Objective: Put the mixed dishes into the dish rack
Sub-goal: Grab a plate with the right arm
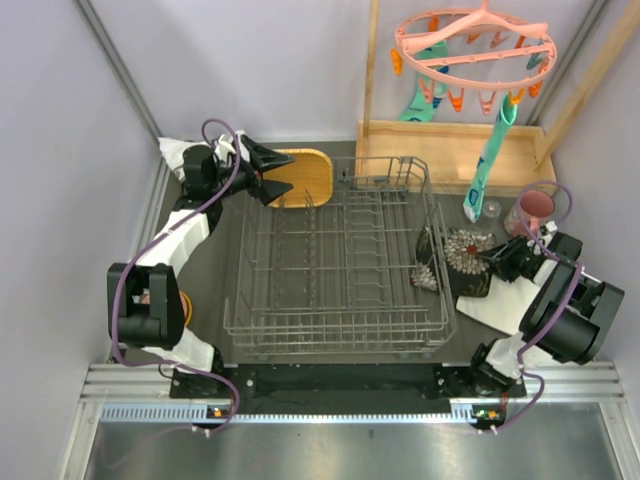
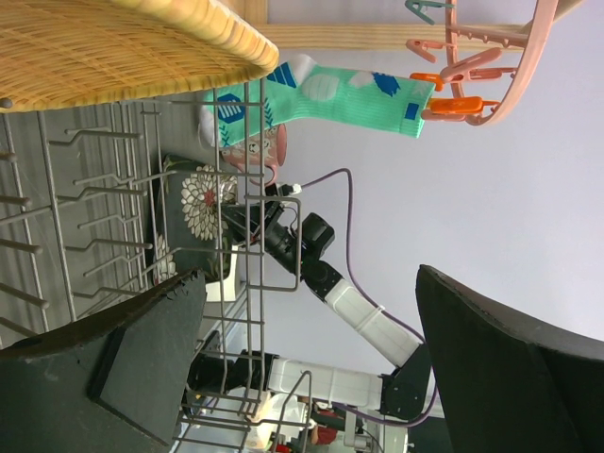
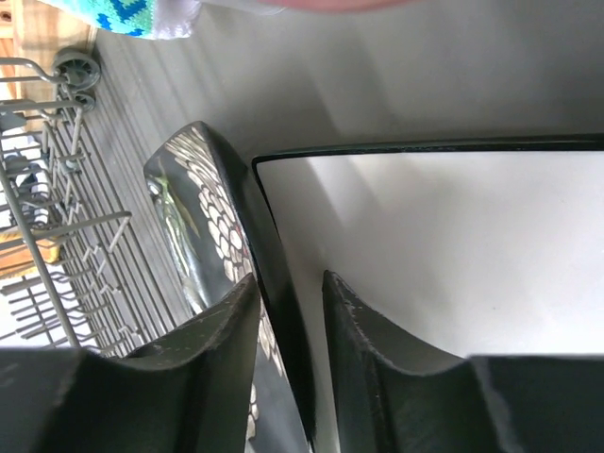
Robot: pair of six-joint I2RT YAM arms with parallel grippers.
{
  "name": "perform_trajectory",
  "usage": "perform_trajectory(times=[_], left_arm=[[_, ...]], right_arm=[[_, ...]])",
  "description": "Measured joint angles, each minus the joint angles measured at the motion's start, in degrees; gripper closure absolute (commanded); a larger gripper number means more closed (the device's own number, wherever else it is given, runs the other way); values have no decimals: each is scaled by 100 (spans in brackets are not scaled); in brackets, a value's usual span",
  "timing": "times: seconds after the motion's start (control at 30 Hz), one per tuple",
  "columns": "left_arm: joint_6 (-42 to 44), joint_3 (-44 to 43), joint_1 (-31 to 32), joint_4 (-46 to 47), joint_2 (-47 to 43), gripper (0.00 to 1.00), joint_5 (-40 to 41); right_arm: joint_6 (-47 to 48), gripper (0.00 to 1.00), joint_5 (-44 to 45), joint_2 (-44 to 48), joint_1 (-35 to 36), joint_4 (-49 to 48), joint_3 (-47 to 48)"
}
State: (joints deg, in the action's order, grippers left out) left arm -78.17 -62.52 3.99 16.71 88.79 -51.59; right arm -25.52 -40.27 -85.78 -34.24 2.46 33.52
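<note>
The large rectangular grey metal wire dish rack [image 1: 330, 345] sits in the middle of the worktop [image 1: 215, 275]. In its far-left corner lies the yellow wooden rounded-square plate [image 1: 305, 180], and a white cloth [image 1: 173, 150] lies farther left. Behind the rack stands the light wooden tray [image 1: 450, 160]. Above the tray hangs the pink round peg hanger [image 1: 475, 45], with teal socks [image 1: 488, 165] dangling from it. Right of the rack is the black floral square plate [image 1: 465, 250], with the pale plate [image 1: 490, 308] nearer the front. The small clear glass [image 1: 492, 208] and pink cup [image 1: 537, 207] stand behind them.
</note>
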Motion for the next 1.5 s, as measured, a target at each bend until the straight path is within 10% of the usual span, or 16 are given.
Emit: perform_trajectory(times=[0.5, 1.5], left_arm=[[2, 0, -7, -4, -2, 4, 0], [26, -4, -31, -175, -28, 4, -2]], right_arm=[[2, 100, -85, -103, 22, 66, 4], [-26, 100, 844, 1650, 81, 1639, 785]])
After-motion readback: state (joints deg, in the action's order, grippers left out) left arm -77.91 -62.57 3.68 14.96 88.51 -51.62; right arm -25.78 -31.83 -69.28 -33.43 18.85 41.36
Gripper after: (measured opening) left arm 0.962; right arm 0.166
